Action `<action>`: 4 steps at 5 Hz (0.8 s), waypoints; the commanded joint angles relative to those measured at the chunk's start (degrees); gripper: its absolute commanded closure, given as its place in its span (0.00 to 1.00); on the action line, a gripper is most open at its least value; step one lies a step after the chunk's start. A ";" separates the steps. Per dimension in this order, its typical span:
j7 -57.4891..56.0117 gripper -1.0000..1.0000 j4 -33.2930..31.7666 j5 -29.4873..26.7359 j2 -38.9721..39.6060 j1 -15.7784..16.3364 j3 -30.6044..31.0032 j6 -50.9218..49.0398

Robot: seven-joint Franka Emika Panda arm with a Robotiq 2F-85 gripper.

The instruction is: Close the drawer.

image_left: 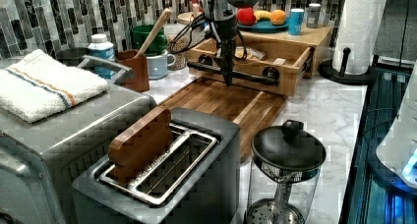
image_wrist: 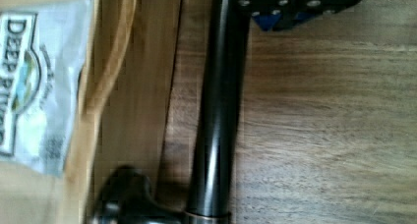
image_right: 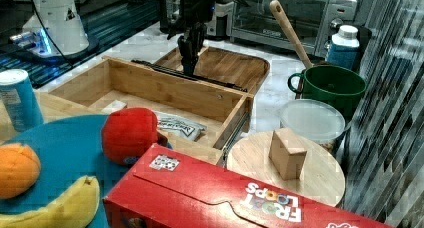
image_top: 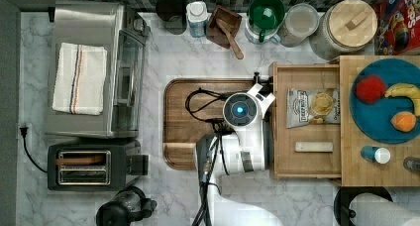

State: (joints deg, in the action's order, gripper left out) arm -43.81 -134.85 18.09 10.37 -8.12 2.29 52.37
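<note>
**Gripper poised at the open drawer's handle bar**

Drawer stands pulled out from under the butcher-block top, over the edge of the dark cutting board, with a chip bag inside. Its black bar handle runs crosswise to the direction of closing. The gripper hangs upright at the bar's outer side, so the drawer lies just beyond it, toward the top view's right. The fingers are closed; contact with the bar appears likely but is unclear.
</note>
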 commanded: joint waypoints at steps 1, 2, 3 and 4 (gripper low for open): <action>-14.61 1.00 10.15 -5.69 4.59 -8.44 -5.54 1.84; -17.14 1.00 14.36 -3.48 4.52 -15.65 -2.55 -4.25; -19.57 1.00 16.07 -4.06 4.23 -15.11 -6.84 -4.82; -23.45 1.00 20.88 -2.93 6.75 -22.23 -2.67 -6.83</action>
State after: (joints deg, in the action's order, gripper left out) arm -61.60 -123.54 13.09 17.12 -21.99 1.69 44.87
